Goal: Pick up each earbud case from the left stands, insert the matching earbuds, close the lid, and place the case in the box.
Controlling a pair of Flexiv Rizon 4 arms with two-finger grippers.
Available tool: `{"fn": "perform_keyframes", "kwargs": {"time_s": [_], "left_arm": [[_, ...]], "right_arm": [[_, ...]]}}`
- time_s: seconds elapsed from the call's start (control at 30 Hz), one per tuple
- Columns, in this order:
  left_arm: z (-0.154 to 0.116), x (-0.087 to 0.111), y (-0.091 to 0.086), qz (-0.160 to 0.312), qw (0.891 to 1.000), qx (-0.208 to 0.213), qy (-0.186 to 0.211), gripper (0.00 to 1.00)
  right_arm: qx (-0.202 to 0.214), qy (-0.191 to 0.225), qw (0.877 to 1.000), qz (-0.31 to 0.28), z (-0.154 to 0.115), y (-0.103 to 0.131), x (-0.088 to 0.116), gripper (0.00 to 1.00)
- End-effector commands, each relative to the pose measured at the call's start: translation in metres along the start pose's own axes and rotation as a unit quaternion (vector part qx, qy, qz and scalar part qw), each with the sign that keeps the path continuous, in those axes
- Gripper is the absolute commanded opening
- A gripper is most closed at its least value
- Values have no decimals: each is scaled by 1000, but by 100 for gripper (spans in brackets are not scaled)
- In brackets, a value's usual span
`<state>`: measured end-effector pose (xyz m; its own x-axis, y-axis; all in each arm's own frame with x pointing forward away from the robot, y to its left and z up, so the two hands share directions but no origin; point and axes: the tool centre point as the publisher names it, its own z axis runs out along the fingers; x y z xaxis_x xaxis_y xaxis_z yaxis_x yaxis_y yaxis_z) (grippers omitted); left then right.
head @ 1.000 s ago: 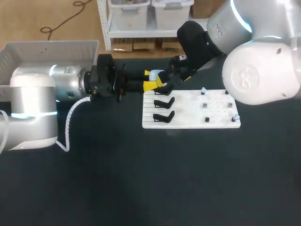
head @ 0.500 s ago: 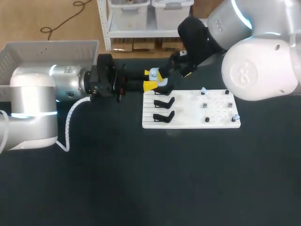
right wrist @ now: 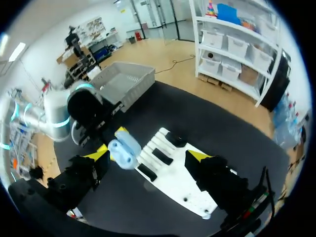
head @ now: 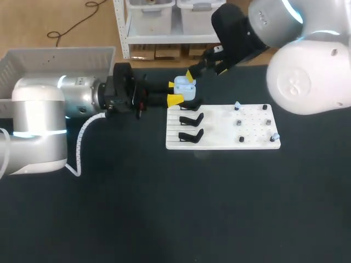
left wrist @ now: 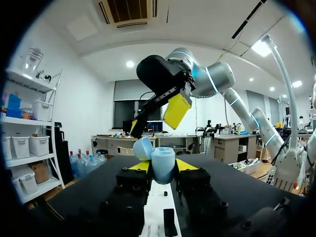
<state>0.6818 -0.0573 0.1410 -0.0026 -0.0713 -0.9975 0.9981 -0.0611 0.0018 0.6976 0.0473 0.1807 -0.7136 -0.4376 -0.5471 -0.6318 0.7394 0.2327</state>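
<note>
My left fingers (head: 174, 99) are clenched on the pale blue earbud case (head: 185, 90) from two sides, its lid tipped open, holding it over the far left corner of the white board (head: 219, 143). My right fingers (head: 190, 75) hang spread and released just past the case's far side. Three black stands (head: 191, 118) sit on the board's left part and small earbuds (head: 237, 106) on its right part. The white box (head: 55, 57) lies at the far left.

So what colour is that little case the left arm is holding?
Pale blue. The earbud case shows best in the left wrist view.
</note>
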Motion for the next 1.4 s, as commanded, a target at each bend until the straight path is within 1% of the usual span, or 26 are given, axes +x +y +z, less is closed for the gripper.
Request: {"fn": "perform_keyframes", "kwargs": {"time_s": [0.03, 0.07, 0.17, 0.27, 0.4, 0.5, 0.63, 0.73, 0.9, 1.07, 1.23, 1.3, 1.4], "left_arm": [[0, 1, 0, 1, 1000, 0, -1, 0], [0, 1, 0, 1, 1000, 0, -1, 0], [0, 1, 0, 1, 1000, 0, -1, 0], [0, 1, 0, 1, 1000, 0, -1, 0], [0, 1, 0, 1, 1000, 0, -1, 0], [0, 1, 0, 1, 1000, 0, -1, 0], [0, 1, 0, 1, 1000, 0, -1, 0], [0, 1, 0, 1, 1000, 0, -1, 0], [0, 1, 0, 1, 1000, 0, -1, 0], [0, 1, 0, 1, 1000, 0, -1, 0], [0, 1, 0, 1, 1000, 0, -1, 0], [0, 1, 0, 1, 1000, 0, -1, 0], [0, 1, 0, 1, 1000, 0, -1, 0]], "right_arm": [[37, 4, 999, -13, -32, -1, 17, 100], [49, 9, 999, -18, -36, -4, 22, 100], [81, 43, 996, -16, -44, -15, 41, 100], [98, 79, 992, 9, -48, -32, 66, 100], [123, 111, 985, 40, -49, -53, 94, 100], [134, 132, 981, 54, -46, -63, 111, 100], [153, 158, 974, 53, -43, -73, 130, 100], [152, 174, 972, 52, -40, -79, 144, 100], [166, 196, 966, 43, -32, -91, 164, 100], [163, 215, 962, 33, -28, -103, 180, 100], [157, 224, 962, 21, -28, -112, 188, 98], [154, 227, 962, 15, -27, -115, 190, 96], [151, 229, 962, 2, -26, -119, 192, 87]]}}
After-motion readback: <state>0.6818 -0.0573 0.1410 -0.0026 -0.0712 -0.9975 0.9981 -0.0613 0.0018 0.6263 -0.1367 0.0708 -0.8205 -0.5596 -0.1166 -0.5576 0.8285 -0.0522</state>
